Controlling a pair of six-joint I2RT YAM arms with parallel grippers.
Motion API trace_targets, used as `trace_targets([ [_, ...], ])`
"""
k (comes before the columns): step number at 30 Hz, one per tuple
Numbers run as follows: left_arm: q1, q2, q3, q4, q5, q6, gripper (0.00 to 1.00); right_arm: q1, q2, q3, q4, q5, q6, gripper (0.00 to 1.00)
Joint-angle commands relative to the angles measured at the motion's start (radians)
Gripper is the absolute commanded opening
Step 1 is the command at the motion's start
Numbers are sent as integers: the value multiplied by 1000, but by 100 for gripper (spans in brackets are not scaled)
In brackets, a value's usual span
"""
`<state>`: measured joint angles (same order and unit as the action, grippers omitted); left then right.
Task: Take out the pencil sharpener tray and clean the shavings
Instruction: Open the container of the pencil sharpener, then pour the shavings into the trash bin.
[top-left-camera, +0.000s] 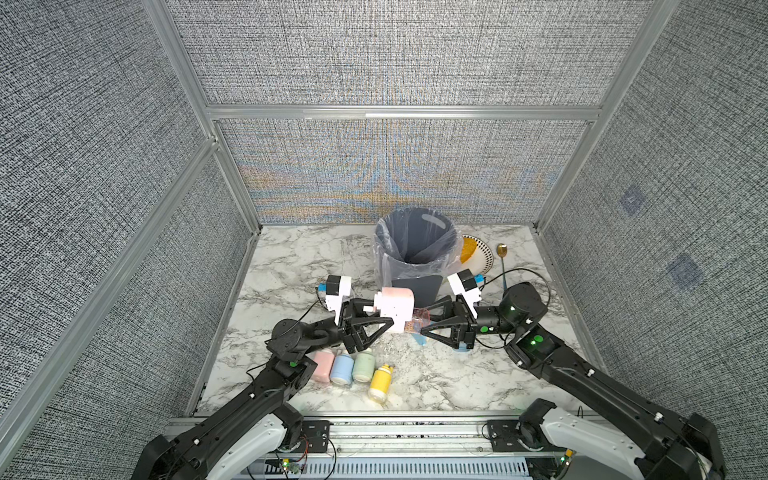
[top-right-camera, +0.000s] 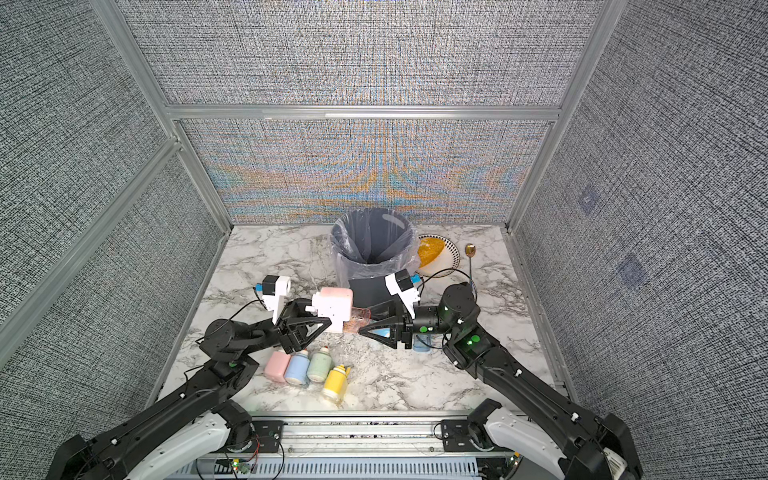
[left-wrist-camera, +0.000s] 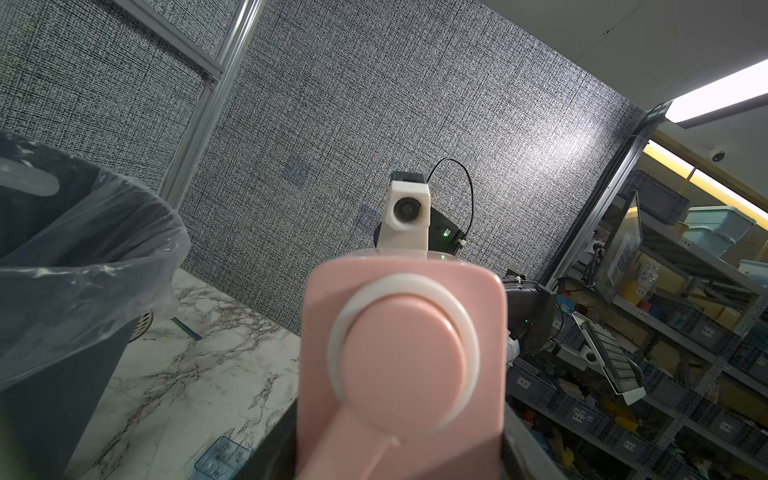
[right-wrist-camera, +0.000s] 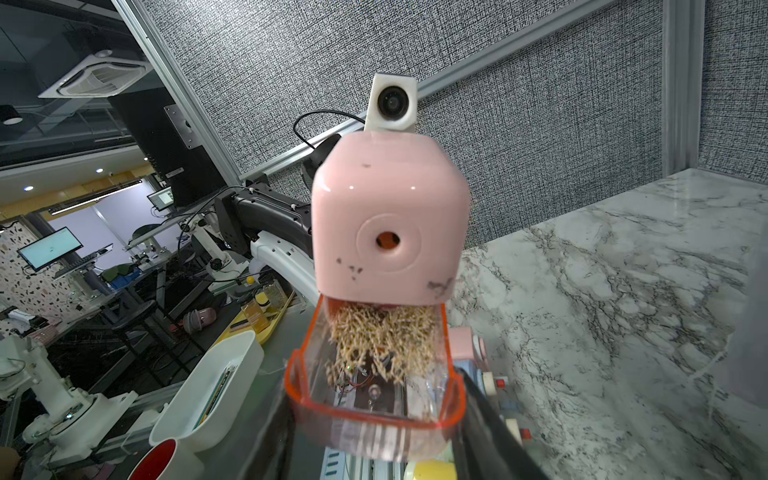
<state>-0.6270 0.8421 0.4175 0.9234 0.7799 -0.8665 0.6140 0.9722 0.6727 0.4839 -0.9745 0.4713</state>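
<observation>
A pink pencil sharpener hangs above the marble table in front of the bin. My left gripper is shut on its crank end, and the body fills the left wrist view. The clear, orange-rimmed tray sticks partly out of the sharpener's underside. My right gripper is shut on the tray's outer end. Pale beige shavings lie heaped in the tray's inner half.
A grey bin with a clear liner stands behind the grippers. Several pastel bottles lie front left. A plate and spoon sit back right. A small blue clear box rests below the arms.
</observation>
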Motion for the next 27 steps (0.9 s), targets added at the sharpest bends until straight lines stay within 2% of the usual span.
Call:
trace_targets([
  [1, 0, -26, 18, 43, -3, 12, 16, -18, -15, -8, -59, 12, -30, 42],
  [13, 0, -100, 21, -67, -40, 48, 16, -97, -99, -28, -139, -11, -58, 42],
  [27, 0, -184, 27, -213, -82, 109, 16, -147, -30, 76, -177, -9, -78, 42],
])
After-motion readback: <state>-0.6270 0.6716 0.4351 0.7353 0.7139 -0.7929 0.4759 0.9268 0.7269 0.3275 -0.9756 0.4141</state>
